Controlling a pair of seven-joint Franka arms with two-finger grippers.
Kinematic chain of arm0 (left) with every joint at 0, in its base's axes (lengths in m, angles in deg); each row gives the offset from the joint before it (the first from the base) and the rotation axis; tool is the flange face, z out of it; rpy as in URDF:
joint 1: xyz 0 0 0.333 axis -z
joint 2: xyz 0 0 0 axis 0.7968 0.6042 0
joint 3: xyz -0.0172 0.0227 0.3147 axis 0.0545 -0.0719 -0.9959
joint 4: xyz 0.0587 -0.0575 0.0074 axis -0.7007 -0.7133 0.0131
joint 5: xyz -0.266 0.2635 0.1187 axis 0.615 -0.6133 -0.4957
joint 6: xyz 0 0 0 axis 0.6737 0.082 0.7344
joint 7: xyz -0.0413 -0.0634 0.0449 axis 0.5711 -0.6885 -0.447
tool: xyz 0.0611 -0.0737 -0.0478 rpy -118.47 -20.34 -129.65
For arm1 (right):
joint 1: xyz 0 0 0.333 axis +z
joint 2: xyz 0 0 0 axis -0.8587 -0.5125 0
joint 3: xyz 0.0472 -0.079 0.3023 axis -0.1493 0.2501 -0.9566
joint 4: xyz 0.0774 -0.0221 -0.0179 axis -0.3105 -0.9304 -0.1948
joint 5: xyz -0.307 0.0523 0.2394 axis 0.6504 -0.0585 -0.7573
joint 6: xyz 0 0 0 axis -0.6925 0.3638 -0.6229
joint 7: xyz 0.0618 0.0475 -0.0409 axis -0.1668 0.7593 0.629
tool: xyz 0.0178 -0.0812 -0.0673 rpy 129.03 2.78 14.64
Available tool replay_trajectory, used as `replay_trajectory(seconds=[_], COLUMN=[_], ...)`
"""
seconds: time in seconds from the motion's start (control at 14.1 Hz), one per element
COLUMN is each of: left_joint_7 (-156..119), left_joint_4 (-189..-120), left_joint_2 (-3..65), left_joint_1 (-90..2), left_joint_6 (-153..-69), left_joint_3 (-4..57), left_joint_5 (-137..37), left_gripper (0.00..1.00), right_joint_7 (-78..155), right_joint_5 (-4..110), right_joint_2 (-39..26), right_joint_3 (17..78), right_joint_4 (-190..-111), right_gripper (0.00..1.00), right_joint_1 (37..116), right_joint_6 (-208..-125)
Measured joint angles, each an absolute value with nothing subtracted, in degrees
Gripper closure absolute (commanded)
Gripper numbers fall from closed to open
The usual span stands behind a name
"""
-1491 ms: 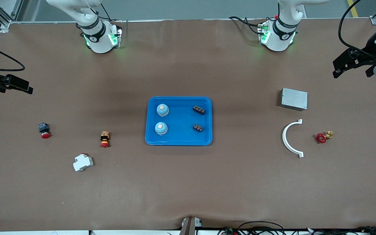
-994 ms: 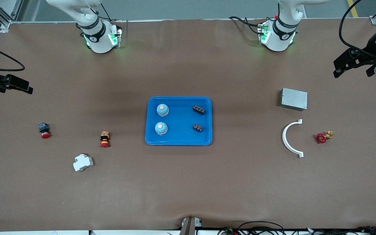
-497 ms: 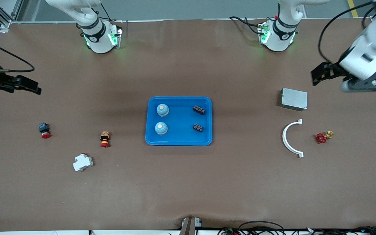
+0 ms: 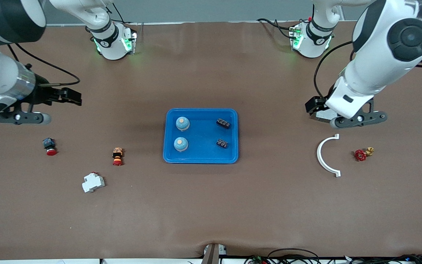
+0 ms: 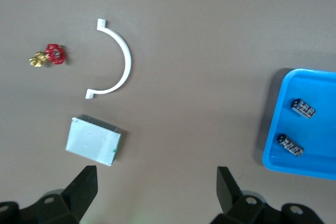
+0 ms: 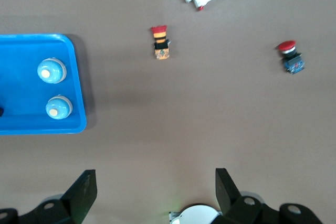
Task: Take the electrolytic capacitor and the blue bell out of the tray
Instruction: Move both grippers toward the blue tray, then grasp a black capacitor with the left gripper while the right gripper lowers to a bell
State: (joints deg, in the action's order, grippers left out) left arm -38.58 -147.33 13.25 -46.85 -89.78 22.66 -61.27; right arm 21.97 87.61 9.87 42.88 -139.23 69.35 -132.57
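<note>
Two light blue bells point(image 4: 182, 123) point(image 4: 180, 144) and two black capacitors point(image 4: 223, 123) point(image 4: 222, 143) sit in a blue tray point(image 4: 202, 152) at mid table. The bells point(image 6: 51, 70) show in the right wrist view, the capacitors point(image 5: 303, 107) in the left wrist view. My left gripper point(image 4: 313, 105) point(image 5: 156, 192) is open and empty over the table beside a silver box, toward the left arm's end from the tray. My right gripper point(image 4: 72, 96) point(image 6: 156, 192) is open and empty over bare table toward the right arm's end from the tray.
A silver box point(image 5: 93, 141), a white arc point(image 4: 326, 156) and a red valve point(image 4: 361, 154) lie toward the left arm's end. An orange-red button point(image 4: 117, 156), a white breaker point(image 4: 93, 182) and a red push button point(image 4: 49, 146) lie toward the right arm's end.
Both arms have swung in from the table's ends toward the tray. The left arm now covers most of the silver box in the front view. Things on the table have not moved.
</note>
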Motion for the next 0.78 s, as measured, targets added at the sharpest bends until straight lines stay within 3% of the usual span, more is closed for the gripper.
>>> replay_trajectory(seconds=[0.35,0.5,0.57,0.78], left_joint_7=[-46.2,-52.7,-56.8,-69.6], left_joint_4=[-156.9,-158.2,-158.4,-158.5], left_joint_2=[14.9,17.8,19.6,25.4], left_joint_1=[-46.7,-45.3,-43.9,-37.8], left_joint_6=[-103.2,-106.7,-108.3,-113.7], left_joint_3=[25.0,25.6,25.8,25.9], left_joint_5=[-61.3,-61.3,-61.3,-61.3], left_gripper=[0.0,0.0,0.07,0.1], right_joint_7=[18.8,14.5,11.7,4.6], right_joint_5=[87.2,87.2,87.2,87.2], right_joint_2=[8.2,6.5,5.6,3.7], right_joint_3=[42.7,42.7,42.6,42.6], right_joint_4=[-141.7,-141.9,-142.1,-144.5], right_gripper=[0.0,0.0,0.0,0.0], right_joint_1=[74.8,77.6,79.3,83.2], right_joint_6=[-133.6,-134.9,-135.6,-142.1])
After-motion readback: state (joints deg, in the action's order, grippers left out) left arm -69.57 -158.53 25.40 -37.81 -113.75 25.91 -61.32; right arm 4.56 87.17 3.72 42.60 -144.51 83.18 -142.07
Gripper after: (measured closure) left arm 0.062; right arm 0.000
